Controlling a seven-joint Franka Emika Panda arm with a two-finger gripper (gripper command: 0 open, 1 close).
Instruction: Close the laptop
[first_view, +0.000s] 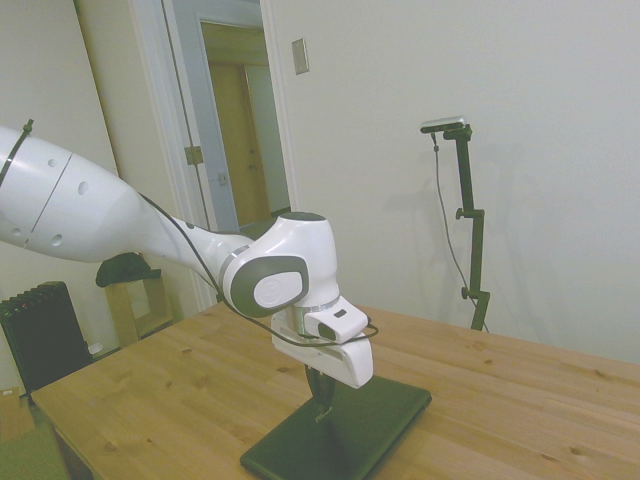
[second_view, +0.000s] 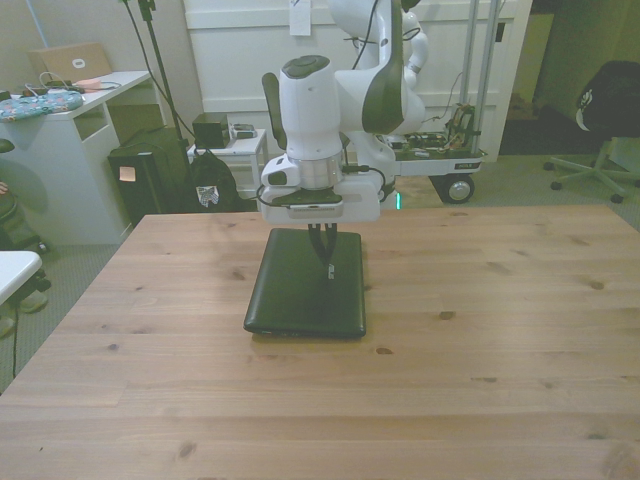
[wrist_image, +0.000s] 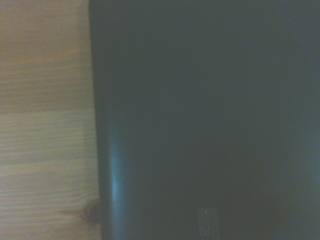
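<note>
The gripper points straight down, its dark fingers drawn together with no visible gap between them and holding nothing. Its tips sit at the lid of the laptop, touching it or just above; the pictures do not settle which. In the side view the gripper hangs below a white wrist block, and the white arm comes in from the left, slopes down to a rounded elbow joint with a grey cap, then turns down toward the surface. A thin black cable loops around the wrist.

The laptop lies flat and closed on the wooden surface, directly under the gripper. The tips meet the lid toward the front view's right half, about midway along its length. It is black, matte and rectangular, with its long axis running from the far edge of the surface toward the near edge in the front view. A small pale logo shows on the lid beside the tips. The wrist view is filled by the dark lid of the laptop, blurred, with wood grain alongside one straight edge.
</note>
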